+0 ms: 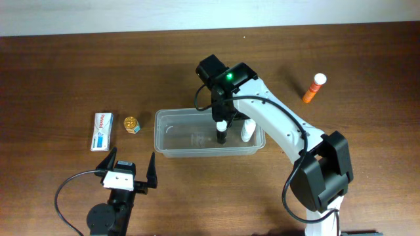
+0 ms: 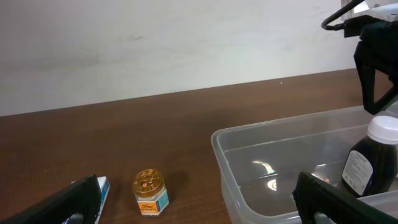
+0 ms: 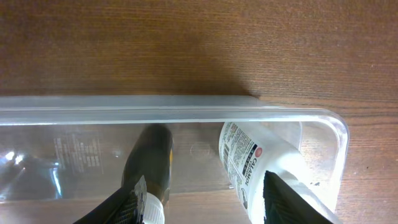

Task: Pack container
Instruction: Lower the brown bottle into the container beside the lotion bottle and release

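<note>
Dark brown wood-grain table (image 1: pixel 59 72) fills the overhead view, w/ a plain white wall (image 2: pixel 155 43) behind its far edge at 12 o'clock. The wall is bare and evenly lit. The tabletop is matte w/ fine streaks in the grain.

At ctr sits the container (image 1: pixel 172 141), a clear plastic tub w/ rounded corners and a thin rim, its long side running 9 to 3 o'clock. Light glints off its floor. In its 3 o'clock half stand two bottles: a dark bottle (image 1: pixel 222 136) w/ a white cap, and just beside it toward 3 o'clock a white bottle (image 1: pixel 247 131) w/ a printed label.

The right end effector (image 1: pixel 222 123) hangs over the tub above the dark bottle. Its arm reaches in from 5 o'clock, w/ a green light (image 1: pixel 230 77) lit near the wrist. In the wrist view its fingers (image 3: pixel 292 202) are half open and grip nothing. The dark bottle's cap is next to one finger, the white bottle next to the other.

The left end effector (image 1: pixel 131 160) sits low at 7 o'clock, apart from the tub, jaws wide open and empty, pointing toward 12 o'clock.

At 9 o'clock a small gold-lidded jar (image 1: pixel 132 124) stands near the tub, and a white-and-blue box (image 1: pixel 102 131) lies flat just beyond it. At 2 o'clock, well apart from the rest, an orange tube (image 1: pixel 314 88) w/ a white cap stands upright.
</note>
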{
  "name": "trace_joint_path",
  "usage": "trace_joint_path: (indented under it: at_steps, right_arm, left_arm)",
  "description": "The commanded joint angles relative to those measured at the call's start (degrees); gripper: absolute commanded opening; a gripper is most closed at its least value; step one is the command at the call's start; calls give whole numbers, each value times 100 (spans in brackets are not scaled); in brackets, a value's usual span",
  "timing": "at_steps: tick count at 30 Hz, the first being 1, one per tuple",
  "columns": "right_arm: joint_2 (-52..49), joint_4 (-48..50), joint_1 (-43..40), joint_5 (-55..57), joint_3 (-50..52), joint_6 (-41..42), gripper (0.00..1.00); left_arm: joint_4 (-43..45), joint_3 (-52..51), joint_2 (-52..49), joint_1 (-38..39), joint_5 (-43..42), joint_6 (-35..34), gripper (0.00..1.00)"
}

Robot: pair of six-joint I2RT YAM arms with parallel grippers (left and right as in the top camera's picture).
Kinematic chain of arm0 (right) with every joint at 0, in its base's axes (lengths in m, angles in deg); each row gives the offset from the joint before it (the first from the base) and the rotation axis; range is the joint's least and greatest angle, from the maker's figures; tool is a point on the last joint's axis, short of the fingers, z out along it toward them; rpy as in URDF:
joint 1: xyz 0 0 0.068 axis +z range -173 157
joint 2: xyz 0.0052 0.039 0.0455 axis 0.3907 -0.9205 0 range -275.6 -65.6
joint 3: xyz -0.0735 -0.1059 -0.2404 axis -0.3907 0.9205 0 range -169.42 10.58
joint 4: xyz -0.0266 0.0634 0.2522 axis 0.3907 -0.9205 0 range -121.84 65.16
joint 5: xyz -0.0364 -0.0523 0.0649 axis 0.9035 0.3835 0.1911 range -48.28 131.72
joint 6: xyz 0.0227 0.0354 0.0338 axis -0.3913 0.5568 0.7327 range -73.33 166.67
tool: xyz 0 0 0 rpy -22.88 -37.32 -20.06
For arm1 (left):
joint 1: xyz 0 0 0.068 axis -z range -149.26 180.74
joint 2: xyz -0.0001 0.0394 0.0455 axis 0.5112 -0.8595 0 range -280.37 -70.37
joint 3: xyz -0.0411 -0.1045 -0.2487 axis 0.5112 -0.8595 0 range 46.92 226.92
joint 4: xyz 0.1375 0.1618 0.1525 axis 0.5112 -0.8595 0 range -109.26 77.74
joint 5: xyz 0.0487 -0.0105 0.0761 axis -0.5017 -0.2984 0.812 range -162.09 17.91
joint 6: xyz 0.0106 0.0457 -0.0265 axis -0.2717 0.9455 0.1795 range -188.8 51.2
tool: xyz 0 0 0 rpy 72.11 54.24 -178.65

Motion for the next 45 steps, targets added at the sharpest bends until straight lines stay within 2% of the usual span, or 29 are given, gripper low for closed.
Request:
trace_joint_path:
  at_steps: [1,14,33,34,45]
  right_arm:
    - [122,-20,33,-68,-205,-249,53]
    - [109,-22,612,-402,-210,-450,53]
    - [92,286,601,-459,378,-170,52]
    - [92,302,601,-459,378,-170,48]
    - [92,326,601,-455,378,-170,33]
  left_arm:
    - [-31,-15,22,-20,17,90,99]
    - [-31,-15,22,-20,20,90,99]
    - [-31,-15,22,-20,17,90,99]
    - [-31,-15,22,-20,20,90,99]
    - [-31,-15,22,-20,20,90,99]
